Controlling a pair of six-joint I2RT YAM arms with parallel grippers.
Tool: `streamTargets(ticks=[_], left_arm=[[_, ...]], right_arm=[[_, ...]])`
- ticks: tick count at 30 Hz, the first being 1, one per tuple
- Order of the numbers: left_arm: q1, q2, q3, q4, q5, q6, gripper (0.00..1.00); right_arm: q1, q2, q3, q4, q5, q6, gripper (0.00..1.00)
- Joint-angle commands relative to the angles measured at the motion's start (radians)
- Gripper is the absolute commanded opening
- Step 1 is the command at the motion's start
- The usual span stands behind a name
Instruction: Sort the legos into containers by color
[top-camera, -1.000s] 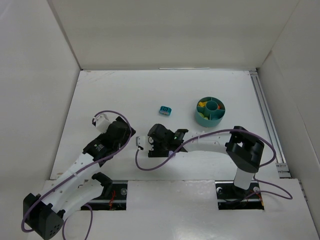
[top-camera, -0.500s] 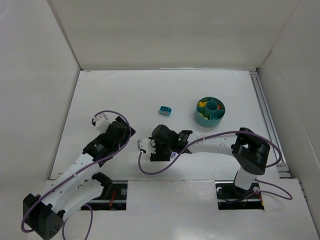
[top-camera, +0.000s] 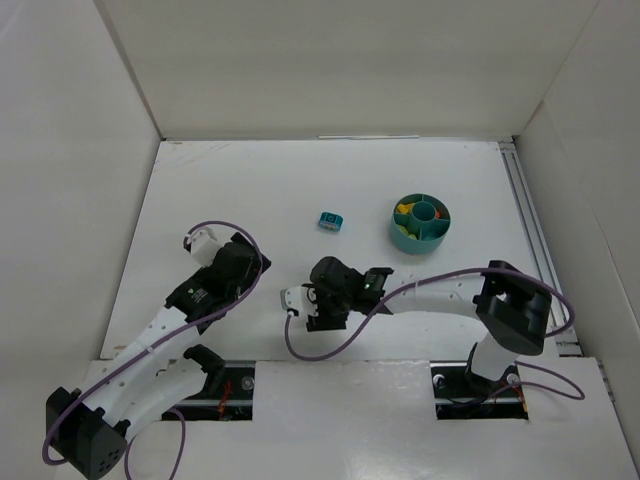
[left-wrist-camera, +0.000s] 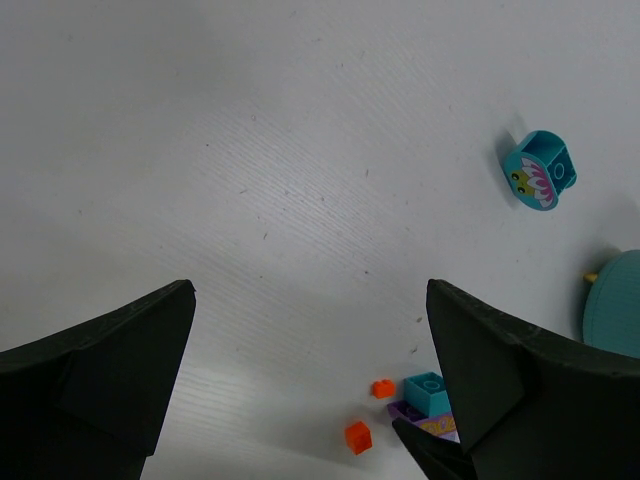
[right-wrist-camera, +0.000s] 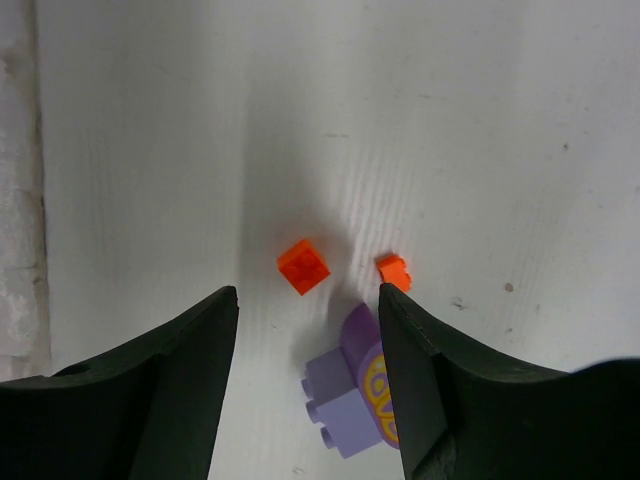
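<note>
Top view: the right gripper (top-camera: 298, 308) has drawn back toward the near edge since a second ago, and its elbow has swung out toward the right wall. The left gripper (top-camera: 203, 240), the printed teal brick (top-camera: 331, 221) and the teal bowl (top-camera: 408, 240) lie as before. The printed brick sits alone mid-table, left of the bowl and well apart from it. The bowl holds yellow and green pieces, but I cannot tell which compartment holds which. The two grippers are side by side and apart, and a purple cable (top-camera: 225, 225) loops over each wrist. The right wrist body covers the bricks beneath it.

Left wrist view: the fingers (left-wrist-camera: 110, 370) are spread wide with mostly bare table between them. The printed teal brick is at upper right and the bowl's rim cuts the right edge. Low in the frame, beside one finger, lies a cluster of four:
- a smaller orange-red brick (left-wrist-camera: 382, 388)
- a larger orange-red brick (left-wrist-camera: 358, 437)
- a small teal brick (left-wrist-camera: 428, 393)
- a purple brick (left-wrist-camera: 425, 422), partly hidden by that finger

Right wrist view: the jaws are parted and pinch nothing. The larger orange-red brick lies just past the tips, near the middle of the gap. The smaller one lies beside it, close to one fingertip. The purple brick, with yellow print, lies on the table between the fingers; one edge is hidden by a finger and it is clear of the other
</note>
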Motion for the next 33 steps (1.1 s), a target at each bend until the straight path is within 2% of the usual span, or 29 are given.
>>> streamTargets(ticks=[1, 5, 12, 16, 19, 22, 33], left_arm=[[0.004, -0.007, -0.008, 0.005, -0.026, 0.009, 1.00], [0.004, 0.013, -0.008, 0.014, -0.026, 0.009, 1.00], [0.004, 0.022, -0.008, 0.014, -0.026, 0.009, 1.00], [0.004, 0.022, -0.008, 0.014, -0.035, 0.009, 1.00], [0.004, 0.022, -0.008, 0.014, -0.035, 0.009, 1.00], [0.004, 0.022, -0.008, 0.014, -0.035, 0.009, 1.00], [0.004, 0.022, -0.008, 0.014, -0.035, 0.009, 1.00]], right_arm=[[0.038, -0.003, -0.006, 0.046, -0.015, -0.024, 0.63], [0.038, 0.015, 0.004, 0.069, 0.003, -0.033, 0.63], [0.038, 0.063, 0.014, 0.078, 0.023, -0.042, 0.54], [0.038, 0.086, 0.014, 0.088, -0.009, -0.053, 0.54], [0.038, 0.098, 0.014, 0.088, -0.009, -0.053, 0.50], [0.038, 0.107, 0.014, 0.088, -0.009, -0.053, 0.41], [0.038, 0.086, -0.051, 0.088, 0.011, -0.012, 0.44]])
